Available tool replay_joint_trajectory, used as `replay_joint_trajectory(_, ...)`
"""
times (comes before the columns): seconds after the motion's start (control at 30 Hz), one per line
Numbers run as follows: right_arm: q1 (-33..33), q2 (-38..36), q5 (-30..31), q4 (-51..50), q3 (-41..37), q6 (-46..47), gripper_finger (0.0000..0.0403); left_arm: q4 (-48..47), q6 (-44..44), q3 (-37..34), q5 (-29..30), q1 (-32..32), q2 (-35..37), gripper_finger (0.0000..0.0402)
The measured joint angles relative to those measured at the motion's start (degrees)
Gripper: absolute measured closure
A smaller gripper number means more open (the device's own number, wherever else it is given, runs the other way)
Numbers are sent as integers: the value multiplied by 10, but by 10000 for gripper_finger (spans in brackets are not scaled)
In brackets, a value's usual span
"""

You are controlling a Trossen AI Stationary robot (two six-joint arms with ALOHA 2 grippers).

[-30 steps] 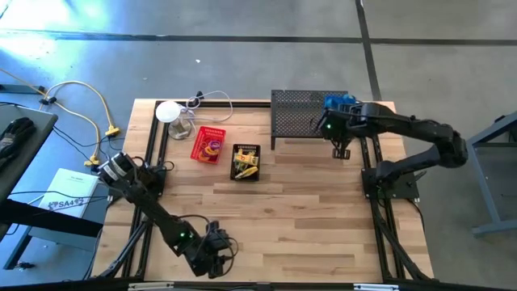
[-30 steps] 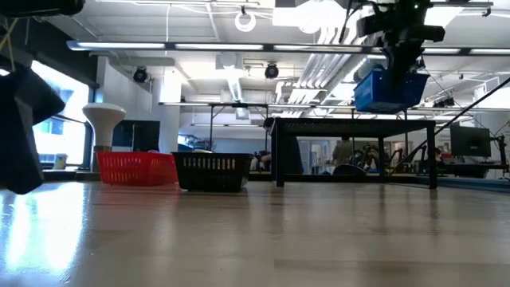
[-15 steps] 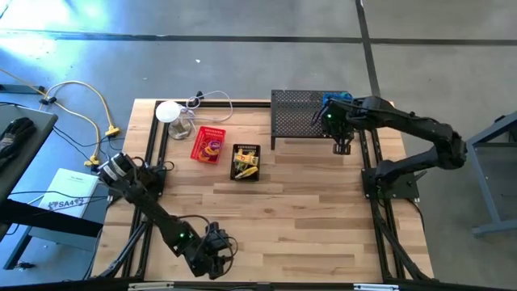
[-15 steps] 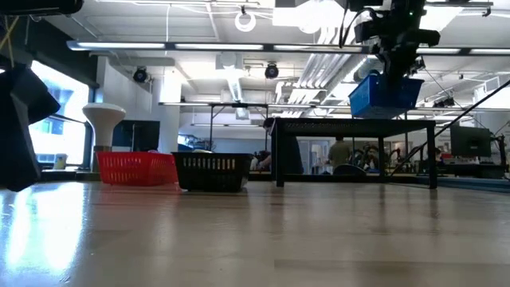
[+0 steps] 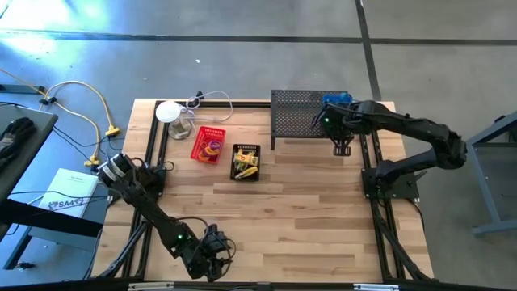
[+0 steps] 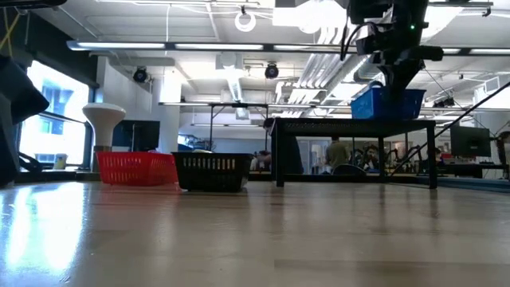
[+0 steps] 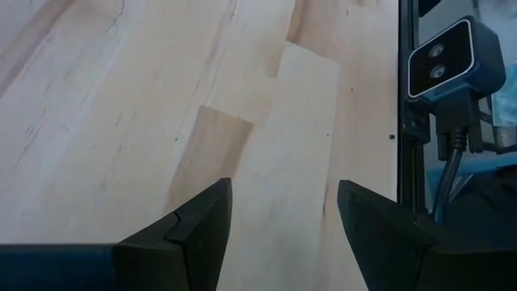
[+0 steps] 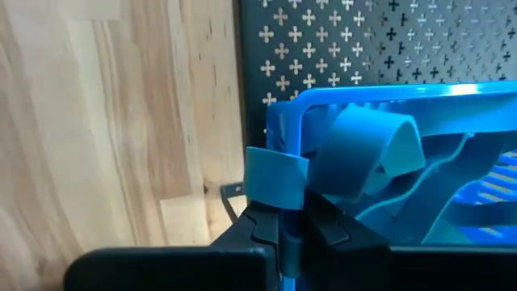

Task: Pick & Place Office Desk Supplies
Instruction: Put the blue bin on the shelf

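High view: the right gripper [image 5: 342,148] sits at the upper right of the frame, by the front edge of the black shelf [image 5: 299,109], with its fingers pinched shut on the rim of a blue basket [image 5: 338,101]. Low view puts that blue basket on the shelf top at upper right, so this placement looks nearly done; by my reading, only the release is left for it. Right wrist view shows the closed fingers clamped on the basket's rim, with a blue roll [image 8: 367,158] of something lying inside.

Two more baskets stand on the table, left of the shelf, above frame centre: one red basket [image 5: 209,144] holding coloured rings and one black basket [image 5: 246,162] holding yellow clip-like pieces. Neither is on the shelf, so they look to be still to move. That makes three baskets and one shelf.

Near the lower left of the high view the left gripper [image 5: 216,257] waits low over bare wood, fingers spread wide and empty. A white lamp-like object [image 5: 168,111] stands at upper left.
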State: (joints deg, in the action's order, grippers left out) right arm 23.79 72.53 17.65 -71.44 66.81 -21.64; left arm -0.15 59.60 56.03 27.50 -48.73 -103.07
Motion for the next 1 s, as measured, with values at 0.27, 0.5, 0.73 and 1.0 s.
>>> replay_joint_trajectory(0.27,0,0,10,7,-24,6,371,5,-8,0,4,0,0,181)
replay_joint_trajectory(0.5,0,0,38,36,-27,10,354,7,-12,0,4,0,0,181)
replay_joint_trajectory(0.73,-2,0,50,42,-27,26,333,7,-17,0,5,0,0,181)
replay_joint_trajectory(1.0,-2,-6,76,34,-27,38,323,7,-26,0,8,0,0,181)
